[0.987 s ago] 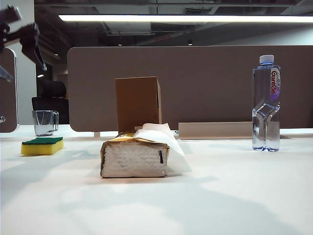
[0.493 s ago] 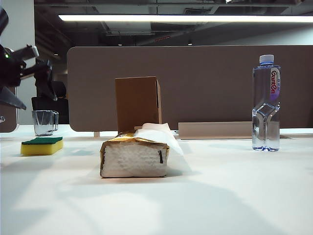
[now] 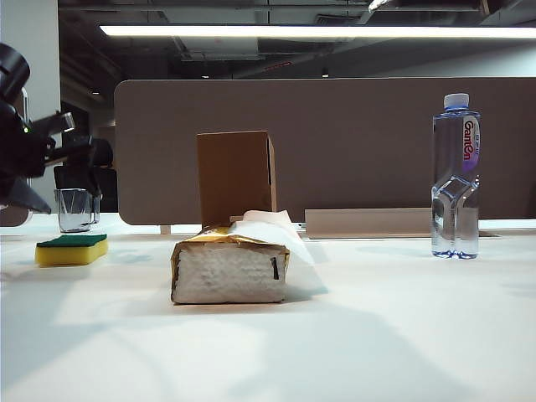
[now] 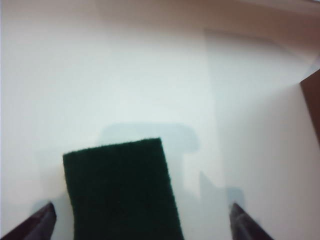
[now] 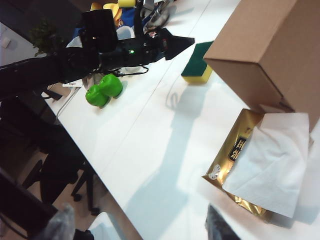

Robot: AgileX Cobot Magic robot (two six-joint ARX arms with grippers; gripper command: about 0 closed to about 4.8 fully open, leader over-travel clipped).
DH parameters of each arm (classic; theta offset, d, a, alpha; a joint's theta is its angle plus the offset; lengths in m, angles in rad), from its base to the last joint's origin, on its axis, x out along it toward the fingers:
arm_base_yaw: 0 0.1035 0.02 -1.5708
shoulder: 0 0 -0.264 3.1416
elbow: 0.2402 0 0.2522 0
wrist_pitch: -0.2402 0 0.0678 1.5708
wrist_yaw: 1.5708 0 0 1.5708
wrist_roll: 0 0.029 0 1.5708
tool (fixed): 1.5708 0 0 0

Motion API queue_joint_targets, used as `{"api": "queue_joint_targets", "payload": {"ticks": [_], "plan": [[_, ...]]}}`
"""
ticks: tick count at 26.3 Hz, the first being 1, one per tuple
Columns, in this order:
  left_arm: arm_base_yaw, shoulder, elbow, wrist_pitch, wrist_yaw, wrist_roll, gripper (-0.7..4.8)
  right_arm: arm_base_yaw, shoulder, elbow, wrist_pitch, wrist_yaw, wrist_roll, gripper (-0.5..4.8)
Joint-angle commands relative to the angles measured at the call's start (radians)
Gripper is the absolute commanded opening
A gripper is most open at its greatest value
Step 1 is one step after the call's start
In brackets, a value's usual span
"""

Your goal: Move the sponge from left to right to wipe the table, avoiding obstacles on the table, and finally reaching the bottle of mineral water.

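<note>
The sponge [image 3: 72, 249] lies at nine o'clock on the tabletop [image 3: 377, 335], untouched. Above it the left claw [image 4: 142, 220] is held wide apart. The right claw [image 5: 135, 225] is seen apart, high up and clear of the tissue pack [image 5: 255, 165]. Light, squashy foam is judged likely; the long sides should be pinched low.

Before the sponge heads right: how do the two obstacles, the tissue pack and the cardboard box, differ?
The tissue pack lies low and long on the table; the cardboard box stands upright and taller. The pack is shiny gold with a white sheet sticking out; the box is plain matte brown. In the exterior view the pack sits nearer the camera, the box right behind it. Both lie between the sponge and the bottle.
</note>
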Motion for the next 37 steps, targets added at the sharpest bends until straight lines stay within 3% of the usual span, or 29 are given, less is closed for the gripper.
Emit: {"api": "queue_joint_targets", "payload": {"ticks": [1, 21, 28, 31, 37], "plan": [[0.0, 0.026, 0.005, 0.0, 0.005, 0.004, 4.79, 0.001, 0.01, 0.005, -0.01, -0.028, 0.0, 3.41], [0.005, 0.121, 0.006, 0.06, -0.006, 0.034, 4.79, 0.001, 0.01, 0.005, -0.033, -0.027, -0.001, 3.41], [0.008, 0.121, 0.006, 0.061, -0.007, 0.034, 4.56, 0.001, 0.01, 0.005, -0.033, -0.027, -0.001, 3.41], [0.009, 0.121, 0.006, 0.08, -0.007, 0.034, 3.92, 0.001, 0.01, 0.005, -0.033, -0.027, -0.001, 3.41], [0.009, 0.149, 0.008, 0.092, -0.014, 0.033, 3.89, 0.001, 0.01, 0.005, -0.033, -0.027, -0.001, 3.41]]}}
